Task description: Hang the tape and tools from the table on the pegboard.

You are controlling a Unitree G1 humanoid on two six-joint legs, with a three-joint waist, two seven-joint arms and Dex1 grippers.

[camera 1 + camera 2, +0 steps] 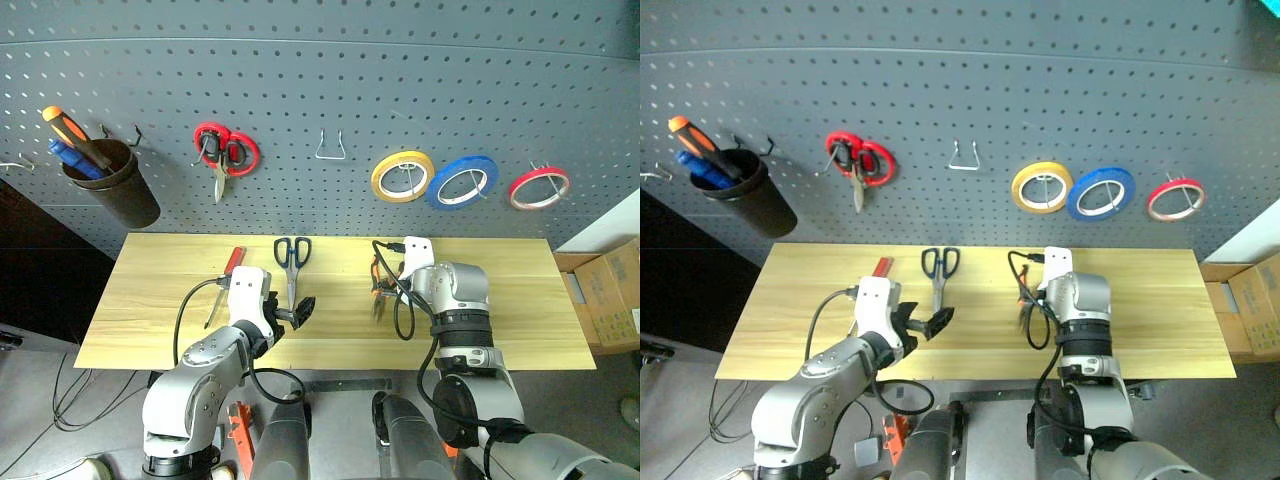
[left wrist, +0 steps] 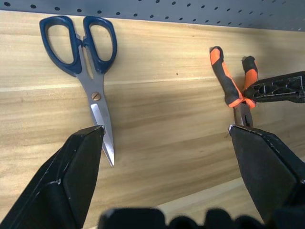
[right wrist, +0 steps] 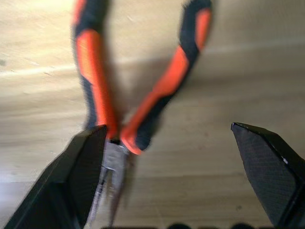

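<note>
While our right gripper (image 3: 167,157) hangs with its fingers spread wide and empty, tilted steeply down over the middle of the table (image 1: 520,310), the needle-nose pliers (image 3: 119,119) lie directly beneath it on the wood. In the right wrist view the pliers' hinge sits just beside one fingertip and the other fingertip stands well off to the side, so the tool is off-centre in the opening. Their long axis runs from the table's near edge toward its far edge, nose toward us and the orange-and-black handles splayed toward the pegboard (image 1: 320,90).

Our left gripper (image 1: 300,312) is likewise wide open and holds nothing. It hovers near the tip of the dark-blue-handled scissors (image 1: 291,262), which lie with blades pointing at the near edge and loops toward the far edge. The small red-handled screwdriver (image 1: 228,270) rests closer to the table's left edge. The red tape roll (image 1: 539,187) already hangs on a hook at the pegboard's right.

We judge the right arm nearer the pliers; the gripper must shift sideways to centre the handles before closing.
</note>
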